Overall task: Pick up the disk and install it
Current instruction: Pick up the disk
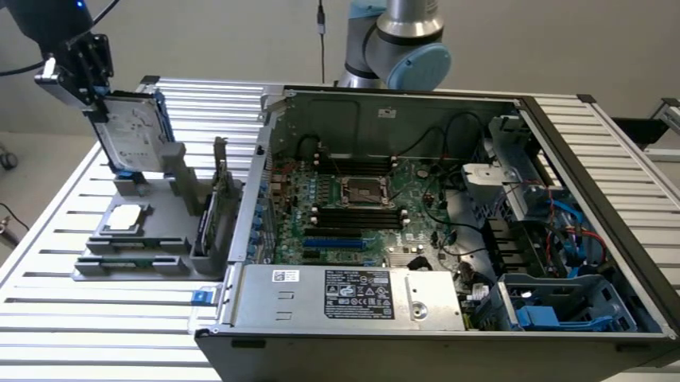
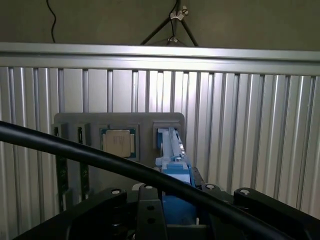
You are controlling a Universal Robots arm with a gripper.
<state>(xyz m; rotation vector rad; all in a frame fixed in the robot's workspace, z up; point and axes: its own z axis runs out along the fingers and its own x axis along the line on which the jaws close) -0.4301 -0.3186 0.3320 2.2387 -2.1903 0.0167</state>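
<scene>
Holding 1 disk (image 1: 136,135) upright, 1 claw (image 1: 98,99), seemingly above rack (image 1: 159,267)

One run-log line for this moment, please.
phase: pick | hand: closed on disk top edge | disk: upright, tilted, lower end by grey holder | computer case: open, disk not installed

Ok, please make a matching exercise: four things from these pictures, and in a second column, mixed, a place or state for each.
1. silver-grey rectangular metal disk in blue carrier
2. small square silver chip
3. square silver socket frame
4. blue plastic caddy

a. flat on the grey holder
b. in the case corner, exterior view's right
c. upright, gripper on its top
d. on the green circuit board

Pairs: 1-c, 2-a, 3-d, 4-b.
</scene>
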